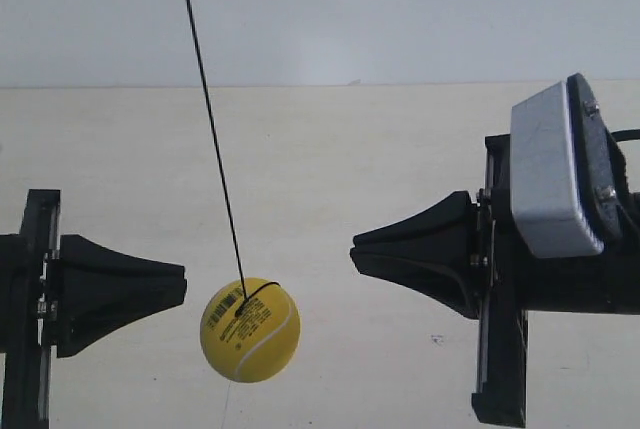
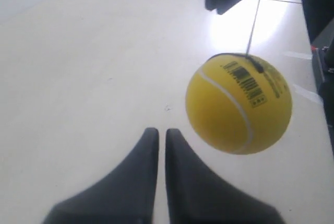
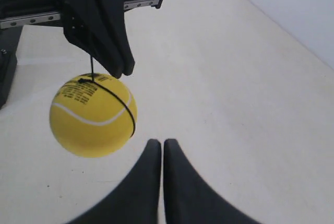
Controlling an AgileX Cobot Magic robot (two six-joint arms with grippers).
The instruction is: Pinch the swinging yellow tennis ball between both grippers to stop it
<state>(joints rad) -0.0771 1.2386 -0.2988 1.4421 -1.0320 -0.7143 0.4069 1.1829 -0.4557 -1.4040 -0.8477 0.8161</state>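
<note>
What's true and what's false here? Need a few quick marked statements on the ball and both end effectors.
1. The yellow tennis ball hangs from a thin black string. True.
2. Both end effectors pinch the ball. False: neither touches it; it hangs free between them.
3. In the exterior view, the ball is nearer the end effector at the view's left than the end effector at the view's right. True.
4. The left end effector is spread wide. False: its fingers are nearly together.
5. The ball bears a black barcode. True.
</note>
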